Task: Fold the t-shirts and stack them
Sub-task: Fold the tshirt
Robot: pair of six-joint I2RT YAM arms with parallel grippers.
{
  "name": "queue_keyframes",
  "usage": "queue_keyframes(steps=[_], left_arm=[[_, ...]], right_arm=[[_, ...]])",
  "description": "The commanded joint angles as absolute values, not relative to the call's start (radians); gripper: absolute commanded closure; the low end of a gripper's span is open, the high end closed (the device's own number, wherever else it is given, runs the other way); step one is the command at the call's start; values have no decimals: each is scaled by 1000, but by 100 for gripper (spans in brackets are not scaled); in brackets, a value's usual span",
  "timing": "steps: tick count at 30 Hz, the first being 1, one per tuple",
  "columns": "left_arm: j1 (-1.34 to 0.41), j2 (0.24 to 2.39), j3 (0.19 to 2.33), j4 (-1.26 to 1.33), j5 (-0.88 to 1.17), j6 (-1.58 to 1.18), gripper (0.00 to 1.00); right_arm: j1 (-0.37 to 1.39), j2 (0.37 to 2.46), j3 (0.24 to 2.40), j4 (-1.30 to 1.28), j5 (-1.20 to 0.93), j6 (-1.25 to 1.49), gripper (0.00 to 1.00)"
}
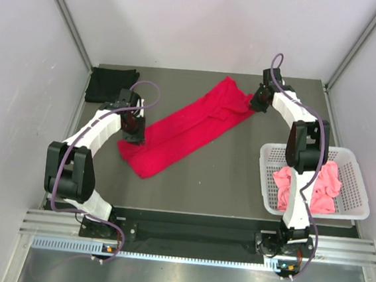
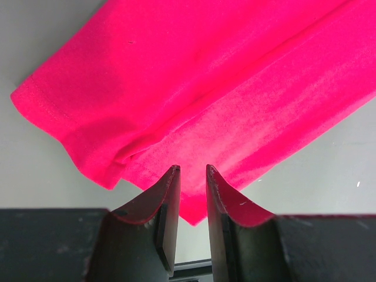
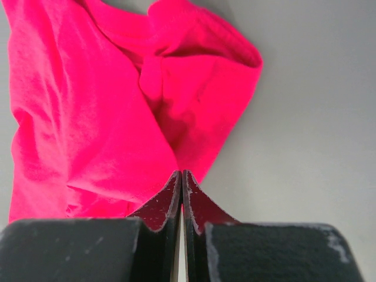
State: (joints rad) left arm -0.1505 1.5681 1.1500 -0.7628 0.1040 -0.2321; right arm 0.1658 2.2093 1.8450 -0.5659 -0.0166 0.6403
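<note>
Top external: red shirt (image 1: 189,124) in a strip.
Left gripper (image 2: 192,169): barely parted, empty; pinch both hem layers.
Right gripper (image 3: 181,172): shut at shirt's far end.

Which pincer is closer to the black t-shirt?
Left. The left pincer is at the near end of the red t-shirt, just right of the black t-shirt; the right pincer is at the red t-shirt's far end, farther right.
</note>
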Motion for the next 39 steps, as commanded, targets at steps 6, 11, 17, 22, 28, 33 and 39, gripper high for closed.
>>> queue_keyframes(steps=[6,11,17,22,28,33,39], left_arm=[[-152,1526,1140,-736,114,-215,71],[-152,1529,1144,-735,118,-215,70],[-152,1529,1143,-736,121,-215,70],[-152,1532,1146,-736,126,-216,71],[-152,1523,1138,-735,121,-215,70],[-152,1534,1146,-730,133,-218,70],[-152,1528,1141,-730,144,-221,70]], right_arm=[[156,2128,1822,-572,51,612,100],[156,2132,1818,-595,51,611,99],[158,2134,1801,-585,52,611,98],[158,2178,1827,-549,46,551,85],[193,2168,1921,-606,48,404,74],[308,2131,1888,-558,-49,292,71],[414,2209,1950,-609,-74,198,60]])
